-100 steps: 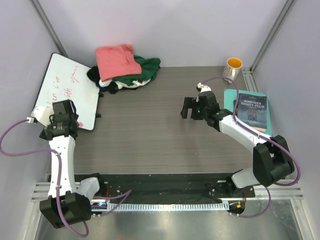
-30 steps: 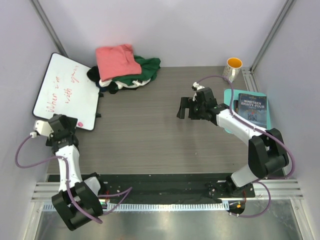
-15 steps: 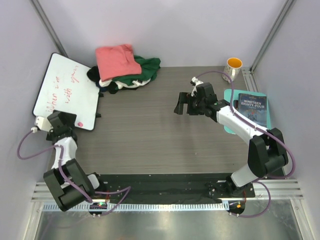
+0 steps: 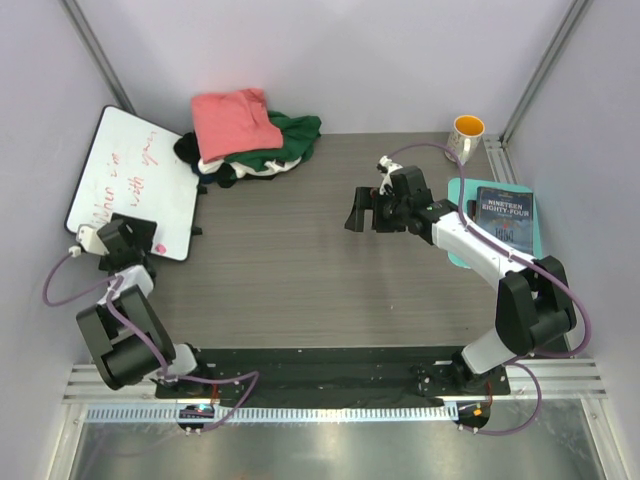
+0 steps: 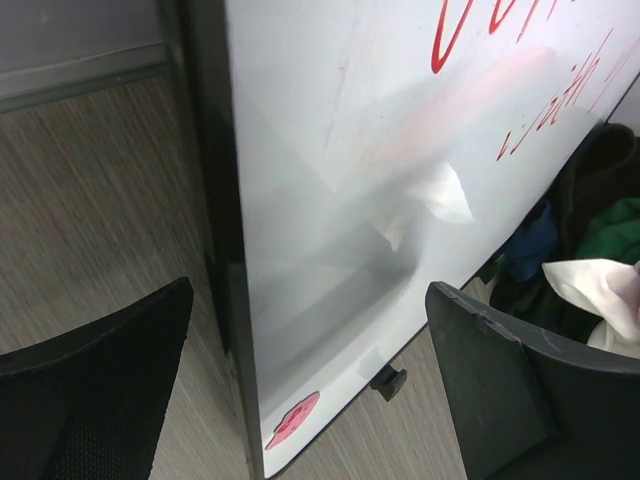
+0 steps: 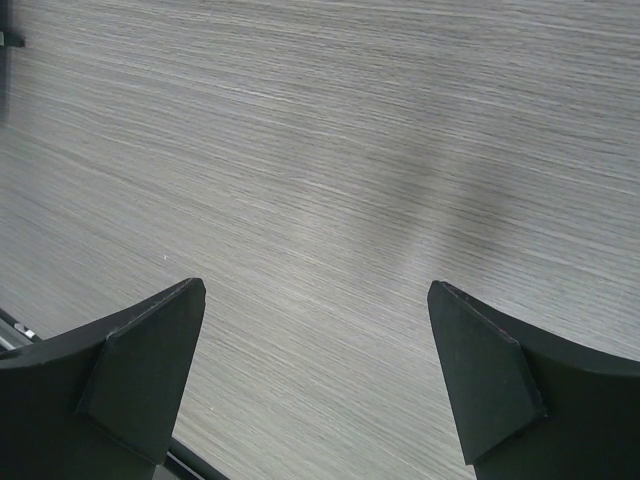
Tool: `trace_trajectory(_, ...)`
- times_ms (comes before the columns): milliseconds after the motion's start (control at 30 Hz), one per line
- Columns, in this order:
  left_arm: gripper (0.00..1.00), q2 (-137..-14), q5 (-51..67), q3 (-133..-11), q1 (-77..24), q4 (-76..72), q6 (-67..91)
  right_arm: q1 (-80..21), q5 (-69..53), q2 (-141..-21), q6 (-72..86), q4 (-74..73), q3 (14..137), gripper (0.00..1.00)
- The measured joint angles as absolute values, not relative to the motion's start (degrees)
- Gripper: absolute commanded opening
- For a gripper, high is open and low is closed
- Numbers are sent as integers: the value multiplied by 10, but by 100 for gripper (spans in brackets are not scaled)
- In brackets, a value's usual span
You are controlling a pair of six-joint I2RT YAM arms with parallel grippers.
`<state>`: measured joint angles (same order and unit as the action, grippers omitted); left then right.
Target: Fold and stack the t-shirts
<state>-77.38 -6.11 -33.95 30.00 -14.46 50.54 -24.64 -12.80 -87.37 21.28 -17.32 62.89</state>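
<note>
The t-shirts lie in a loose pile at the back left of the table: the salmon-pink one (image 4: 232, 122) on top, dark green (image 4: 290, 135), white (image 4: 215, 165) and black (image 4: 188, 148) under it. My left gripper (image 4: 133, 233) is open and empty at the near corner of the whiteboard, well short of the pile. In the left wrist view its jaws (image 5: 310, 400) straddle the board's edge, with green (image 5: 615, 225) and white cloth (image 5: 600, 285) at the far right. My right gripper (image 4: 362, 211) is open and empty over bare table, right of the pile; its wrist view (image 6: 315, 370) shows only wood grain.
A white board with red writing (image 4: 130, 185) lies at the left, also in the left wrist view (image 5: 350, 180). A yellow-lined mug (image 4: 467, 131) stands at the back right. A dark book (image 4: 503, 222) lies on a teal sheet (image 4: 458, 192). Walls enclose three sides.
My left arm has come down, and its gripper now sits at the board's near corner. My right gripper has drifted slightly left. The pile has not moved.
</note>
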Motion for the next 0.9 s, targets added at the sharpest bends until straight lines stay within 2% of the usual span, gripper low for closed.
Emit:
trace_trajectory(233,99,-838,-18,-369,300,-191,505,-253,-133,-874,213,-173,629,100)
trace_trajectory(300,90,-859,-2,-380,300,-210,505,-255,-133,-874,213,-173,629,100)
trace_trajectory(333,74,-868,4,-385,299,-219,505,-256,-134,-874,213,-173,629,100)
trace_trajectory(400,48,-881,11,-387,297,-235,503,-258,-135,-874,214,-173,629,100)
trace_trajectory(433,18,-883,14,-387,298,-238,506,-259,-135,-874,214,-173,629,100)
trace_trajectory(467,6,-885,29,-385,298,-253,503,-260,-135,-874,214,-173,629,100)
trace_trajectory(500,0,-883,51,-387,295,-274,495,-261,-135,-874,214,-173,629,100)
trace_trajectory(900,0,-882,23,-399,256,-274,490,-279,-136,-873,218,-173,629,100)
